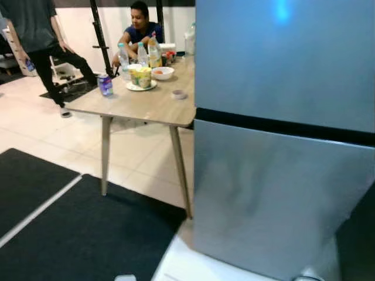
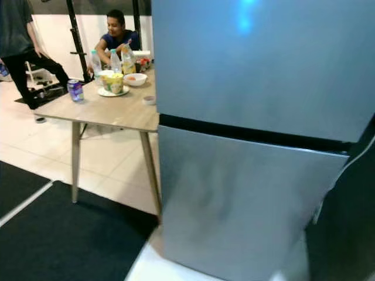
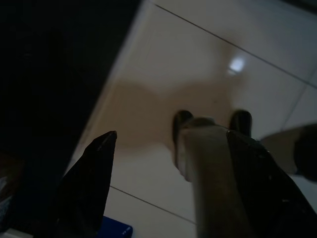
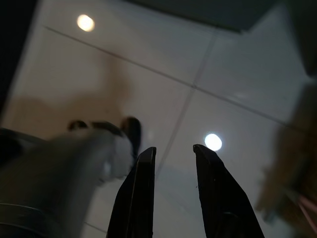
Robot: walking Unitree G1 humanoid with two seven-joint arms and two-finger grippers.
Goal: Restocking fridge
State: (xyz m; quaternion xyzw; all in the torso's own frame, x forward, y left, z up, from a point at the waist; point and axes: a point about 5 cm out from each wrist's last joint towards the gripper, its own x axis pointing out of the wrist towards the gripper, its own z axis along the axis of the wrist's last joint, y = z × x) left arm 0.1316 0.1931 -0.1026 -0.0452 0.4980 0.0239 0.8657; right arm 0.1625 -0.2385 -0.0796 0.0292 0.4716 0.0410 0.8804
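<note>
Fridge [image 1: 281,146] shut at 2 o'clock, bottles [image 1: 140,54] unmoved at 11; both grippers parted, empty, idle.

No legible text or labels.

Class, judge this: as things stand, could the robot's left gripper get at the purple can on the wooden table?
Probably not. The left gripper hangs open over the floor tiles, while the purple can stands near the front left corner of the table, well ahead. The robot would likely have to walk closer first.
</note>
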